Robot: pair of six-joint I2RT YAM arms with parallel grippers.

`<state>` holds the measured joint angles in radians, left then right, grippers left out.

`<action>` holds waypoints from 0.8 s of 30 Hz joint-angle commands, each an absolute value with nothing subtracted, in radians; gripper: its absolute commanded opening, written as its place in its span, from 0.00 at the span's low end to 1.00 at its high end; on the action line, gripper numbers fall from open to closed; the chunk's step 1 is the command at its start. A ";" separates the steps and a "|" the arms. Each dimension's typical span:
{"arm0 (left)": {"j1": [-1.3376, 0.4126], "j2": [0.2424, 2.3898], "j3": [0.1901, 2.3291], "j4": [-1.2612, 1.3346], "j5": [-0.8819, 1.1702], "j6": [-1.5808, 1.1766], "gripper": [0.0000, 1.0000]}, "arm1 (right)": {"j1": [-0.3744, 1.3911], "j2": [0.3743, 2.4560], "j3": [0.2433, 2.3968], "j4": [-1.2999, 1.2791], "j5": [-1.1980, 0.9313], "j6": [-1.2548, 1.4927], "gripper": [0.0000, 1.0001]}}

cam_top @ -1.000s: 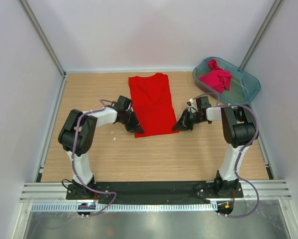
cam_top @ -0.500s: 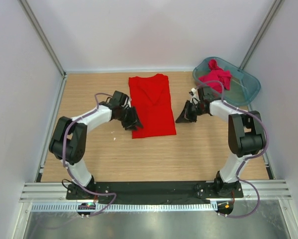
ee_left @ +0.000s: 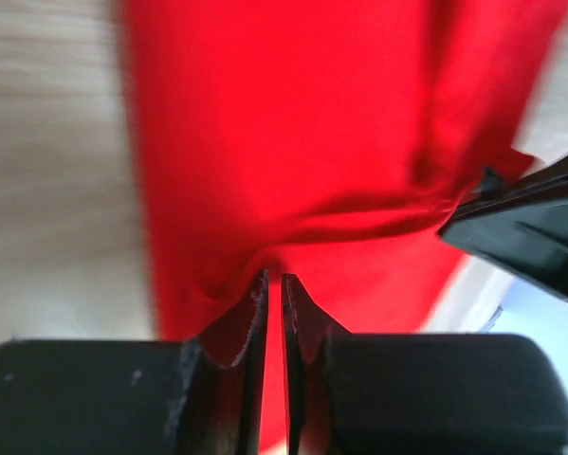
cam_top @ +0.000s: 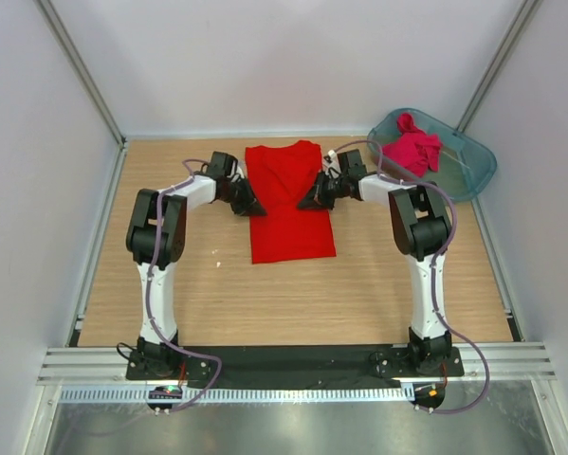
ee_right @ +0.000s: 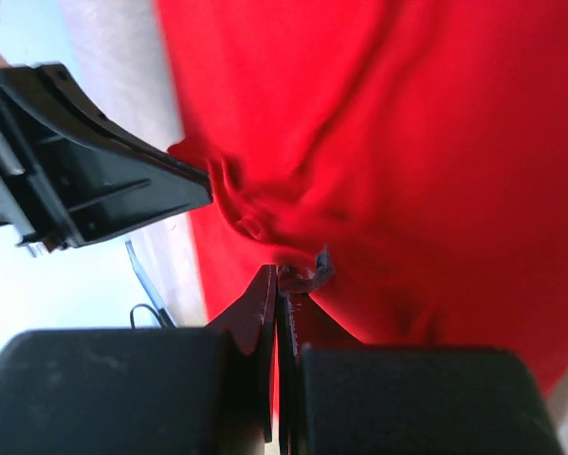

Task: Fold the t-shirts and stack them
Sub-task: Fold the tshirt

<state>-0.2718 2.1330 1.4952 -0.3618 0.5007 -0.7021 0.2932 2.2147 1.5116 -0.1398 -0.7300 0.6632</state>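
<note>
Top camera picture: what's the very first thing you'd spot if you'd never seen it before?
The bright red t-shirt jumps out, lying flat on the middle of the wooden table toward the far side. The left end effector and right end effector pinch its two side edges. In the far right corner sits a teal tub with a crumpled crimson-pink t-shirt inside.
</note>
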 commanded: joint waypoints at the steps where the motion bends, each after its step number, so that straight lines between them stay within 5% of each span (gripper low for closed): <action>1: -0.271 2.177 1.554 -0.316 0.560 -0.701 0.10 | 0.264 2.256 1.592 -0.120 -0.759 0.689 0.02; 15: -0.235 2.232 1.534 -0.342 0.546 -0.621 0.10 | 0.071 2.321 1.612 -0.167 -0.805 0.643 0.02; 20: -0.235 2.131 1.532 -0.376 0.564 -0.611 0.40 | 0.064 2.179 1.615 -0.365 -0.713 0.546 0.05; 24: -0.236 2.011 1.516 -0.419 0.561 -0.611 0.48 | 0.071 2.027 1.560 -0.584 -0.595 0.442 0.16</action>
<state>-0.2451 2.1452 1.5227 -0.3630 0.5781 -0.6403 0.0551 2.2246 1.5745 -0.3985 -0.6876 0.5499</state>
